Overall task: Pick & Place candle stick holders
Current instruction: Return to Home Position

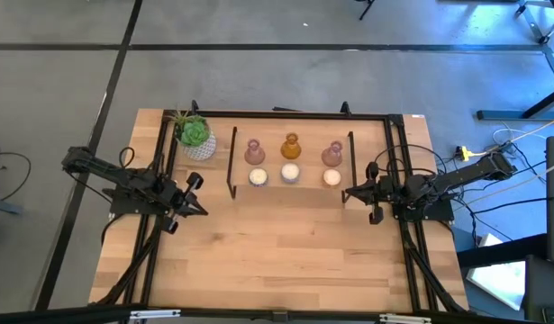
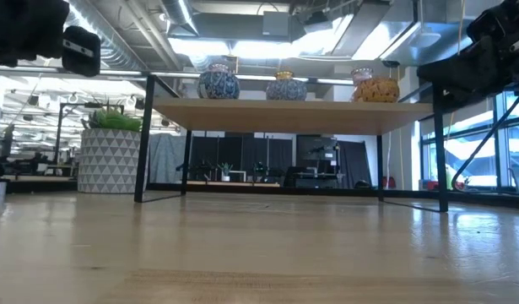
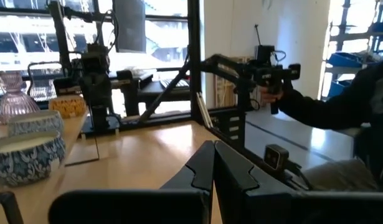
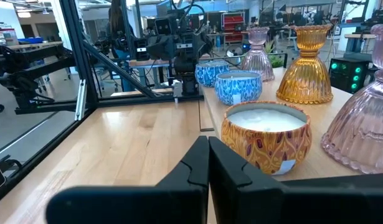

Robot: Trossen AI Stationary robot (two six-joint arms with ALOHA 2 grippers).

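On the shelf (image 1: 271,160) six holders (image 1: 291,147) stand aligned; placing looks done. Your left gripper (image 3: 213,163) and right gripper (image 4: 208,157), both closed and empty, need only homing.

Wood table (image 1: 286,270). Directly on it: a low shelf (image 2: 293,116) at back centre, wood top on thin black legs. Also a white patterned pot (image 2: 110,160) with a green plant (image 1: 194,132), at the table's back-left corner, just beside the shelf's left end.

Shelf top carries six pieces, two rows of three, all upright.

Back row, left to right in the high view:
- pink glass holder (image 1: 254,150)
- amber glass holder (image 1: 291,146)
- second pink glass holder (image 1: 332,153)

Front row, same order:
- blue patterned tin (image 1: 258,177)
- light-blue tin (image 1: 290,173)
- orange patterned tin (image 1: 331,176)

Each tin shows white wax and sits just in front of a holder.
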